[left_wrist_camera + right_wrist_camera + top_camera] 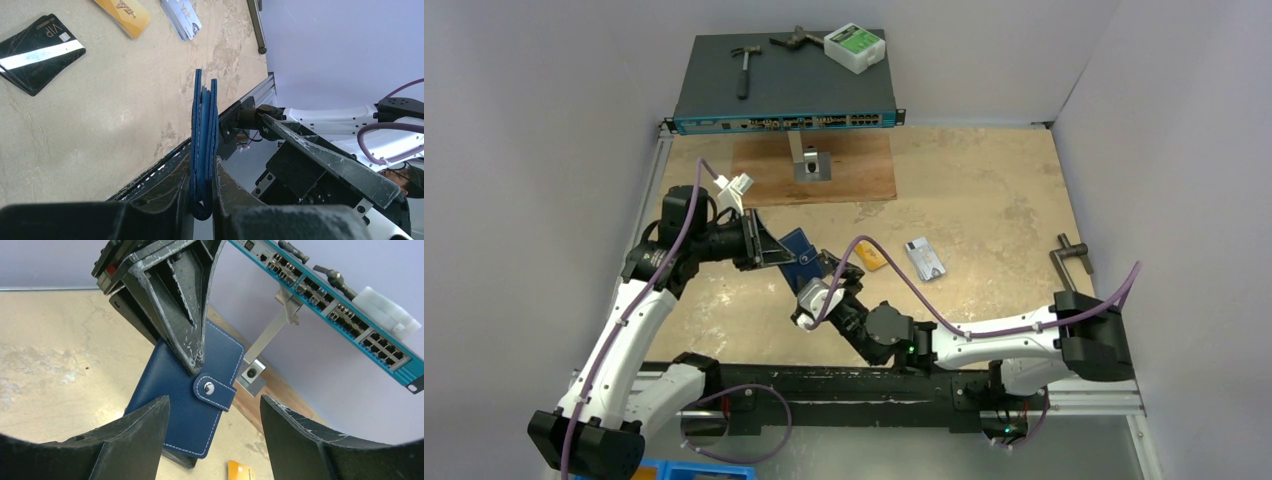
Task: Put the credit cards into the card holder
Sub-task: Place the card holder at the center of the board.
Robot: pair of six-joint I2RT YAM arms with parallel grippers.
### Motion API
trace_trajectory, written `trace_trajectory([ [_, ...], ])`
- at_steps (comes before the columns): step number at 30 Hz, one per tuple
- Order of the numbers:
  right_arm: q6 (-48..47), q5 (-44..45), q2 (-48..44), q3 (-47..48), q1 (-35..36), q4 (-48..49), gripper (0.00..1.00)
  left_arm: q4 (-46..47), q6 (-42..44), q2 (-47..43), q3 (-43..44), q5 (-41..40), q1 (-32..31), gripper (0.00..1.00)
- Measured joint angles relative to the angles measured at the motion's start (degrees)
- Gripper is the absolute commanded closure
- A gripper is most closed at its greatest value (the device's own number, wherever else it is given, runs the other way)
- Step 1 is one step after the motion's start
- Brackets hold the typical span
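Card holder (190, 400), navy with pale stitching and its snap tab fastened, held clear of the table (984, 200) left of centre. The left gripper (786, 250) is clamped on it; seen edge-on from the left wrist, its leaves stand upright between the two fingers. The right gripper (212, 415) faces the holder's flat side with its jaws spread wide and nothing in them, one finger to each side of the holder's lower half, not touching it.

On the tabletop, an orange-gold card (874, 258) lies just right of the right gripper, and a silver-grey card (926, 258) lies beside that, apart from it. A black card (40, 52) with a pale stripe lies flat left of the orange-gold one; it may be a small stack, which cannot be told.

Open table extends right and toward the back wall. A wooden board (814, 170) and a network switch (784, 95) bound the far side.

From above, both grippers hide most of the holder and the black card cannot be made out. The orange-gold card is cut off in both wrist views.
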Motion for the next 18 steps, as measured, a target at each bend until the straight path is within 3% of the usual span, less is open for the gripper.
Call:
trace_trajectory([
  [7,-6.0,1.9,4.3,2.1,0.0,5.4,0.42,0.4,-0.1,0.0,0.0,-0.2,0.3,1.00],
  [18,-19.9,8.0,14.4,3.2,0.5,23.3,0.50,1.4,-0.1,0.0,0.0,-2.2,0.6,1.00],
])
